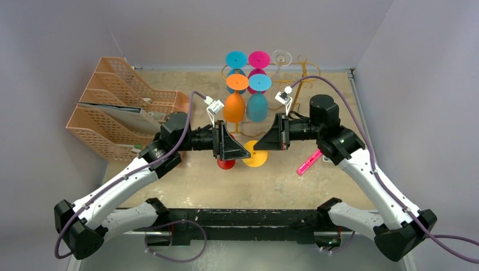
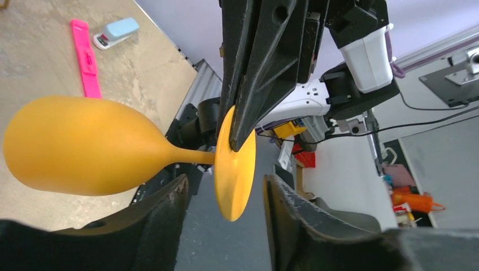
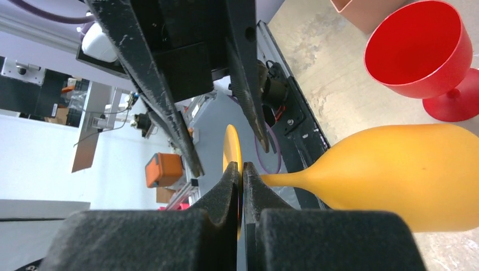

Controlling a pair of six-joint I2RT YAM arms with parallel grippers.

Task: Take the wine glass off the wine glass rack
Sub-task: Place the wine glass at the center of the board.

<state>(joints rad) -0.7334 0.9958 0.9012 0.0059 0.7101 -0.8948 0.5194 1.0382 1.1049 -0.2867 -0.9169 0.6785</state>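
A yellow wine glass (image 2: 73, 147) hangs upside down over the table, off the gold wire wine glass rack (image 1: 303, 79) at the back. My right gripper (image 3: 242, 169) is shut on the rim of its round foot (image 1: 257, 160). My left gripper (image 2: 225, 182) is open, with one finger on each side of that foot (image 2: 234, 169) and a gap on both sides. In the top view the two grippers meet tip to tip in front of the rack, and the foot hides the bowl. Several coloured glasses, among them an orange one (image 1: 234, 107) and a teal one (image 1: 257, 105), hang on the rack.
A red glass (image 3: 418, 51) stands upright on the table just below my left gripper (image 1: 247, 152). Peach mesh file trays (image 1: 121, 107) fill the back left. A pink bar (image 1: 309, 162) and a small stapler (image 2: 116, 31) lie to the right, near the right arm.
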